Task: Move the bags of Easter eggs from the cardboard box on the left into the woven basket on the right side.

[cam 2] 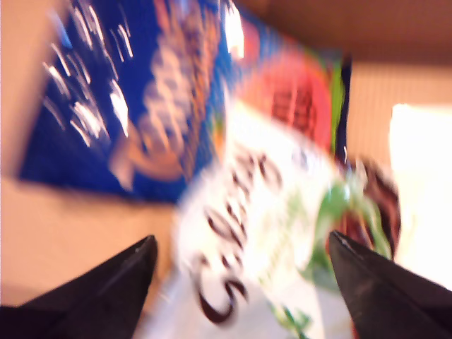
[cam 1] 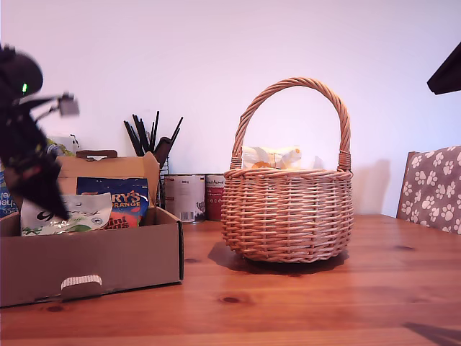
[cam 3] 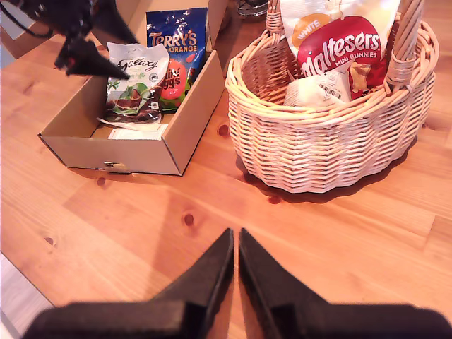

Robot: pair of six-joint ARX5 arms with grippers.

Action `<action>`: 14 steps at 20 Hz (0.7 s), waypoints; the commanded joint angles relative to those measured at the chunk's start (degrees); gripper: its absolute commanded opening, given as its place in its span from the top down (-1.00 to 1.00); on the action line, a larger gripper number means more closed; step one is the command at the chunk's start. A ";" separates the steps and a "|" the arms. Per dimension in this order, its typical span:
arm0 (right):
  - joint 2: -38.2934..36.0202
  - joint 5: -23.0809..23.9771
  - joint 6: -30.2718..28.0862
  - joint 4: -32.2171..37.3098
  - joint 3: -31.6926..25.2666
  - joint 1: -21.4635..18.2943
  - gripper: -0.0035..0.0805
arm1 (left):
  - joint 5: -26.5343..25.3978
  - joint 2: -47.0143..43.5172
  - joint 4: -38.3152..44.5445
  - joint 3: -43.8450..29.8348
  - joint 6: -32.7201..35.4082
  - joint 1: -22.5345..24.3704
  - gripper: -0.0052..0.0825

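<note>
The cardboard box (cam 1: 108,263) stands at the exterior view's left, holding a whitish Galaxy bag (cam 1: 68,214) and, behind it, a blue Terry's bag (cam 1: 119,198). My first gripper (cam 2: 240,282) is open and reaches down into the box, its fingers either side of the Galaxy bag (cam 2: 268,212); the picture is blurred and contact is unclear. The woven basket (cam 1: 288,216) sits mid-table with a Maltesers bag (cam 3: 339,53) inside. My second gripper (cam 3: 235,236) is shut on nothing, high above bare table in front of the box (cam 3: 106,148) and the basket (cam 3: 325,148).
Behind the box stand a black wire utensil holder (cam 1: 155,140) and two cans (cam 1: 194,196). A paw-print chair back (cam 1: 433,187) is at the exterior view's right edge. A black arm part (cam 1: 446,72) shows in that view's upper right corner.
</note>
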 commanded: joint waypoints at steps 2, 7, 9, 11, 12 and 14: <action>0.00 0.00 0.04 0.20 0.42 0.24 0.95 | -0.35 2.23 -1.92 -1.01 0.00 0.07 -0.74; 0.33 -0.02 0.04 0.61 0.42 0.24 0.95 | -0.33 2.23 -6.54 -1.01 -1.55 -0.83 -0.73; 0.33 -0.02 0.07 0.96 0.42 0.24 0.95 | -0.33 2.23 -8.41 -1.01 -1.86 -1.25 -0.73; 0.33 -0.02 0.07 1.11 0.42 0.24 0.95 | -0.35 2.21 -9.90 -0.98 -2.60 -1.49 -0.73; 0.33 -0.02 0.07 1.14 0.42 0.24 0.95 | -0.37 2.21 -10.84 -0.98 -2.58 -1.75 -0.73; 0.33 -0.02 0.07 1.11 0.42 0.24 0.95 | -0.39 2.21 -11.52 -0.98 -2.97 -2.10 -0.73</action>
